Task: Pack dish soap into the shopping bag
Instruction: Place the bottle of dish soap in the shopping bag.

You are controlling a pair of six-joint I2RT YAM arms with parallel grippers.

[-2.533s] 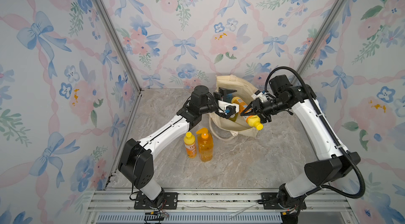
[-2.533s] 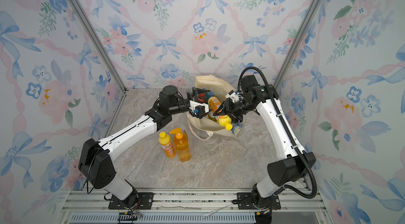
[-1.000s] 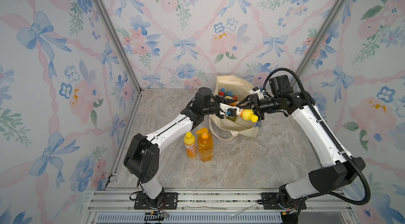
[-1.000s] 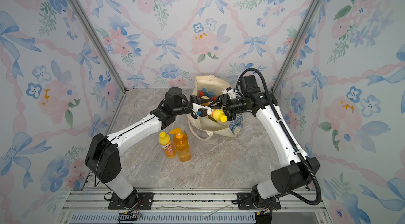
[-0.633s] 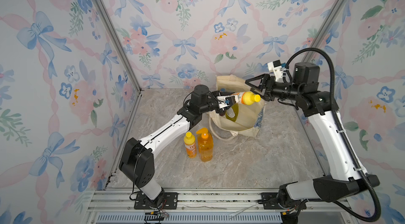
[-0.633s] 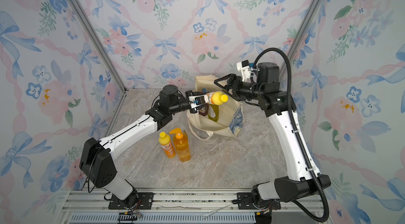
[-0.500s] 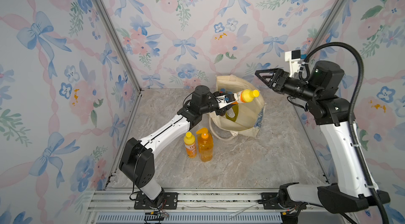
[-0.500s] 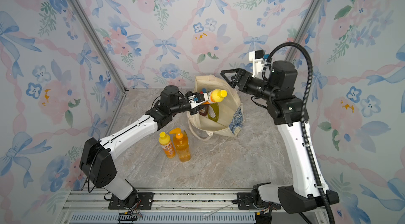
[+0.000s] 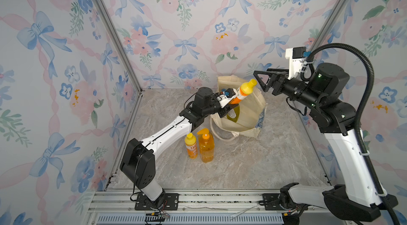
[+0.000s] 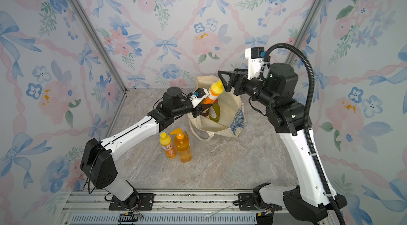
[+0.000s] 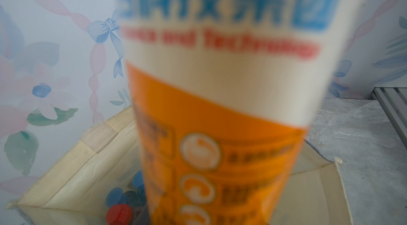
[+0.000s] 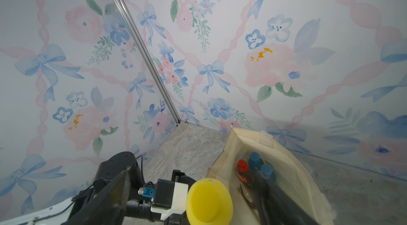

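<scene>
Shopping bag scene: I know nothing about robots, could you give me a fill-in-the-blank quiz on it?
The left hand grips a tilted bottle with a ___ cap.
The right hand is ___ and holds nothing.
Outside the shopping bag stand ___ bottles: a pump bottle and a small bottle.
Missing words: yellow; open; two.
</scene>
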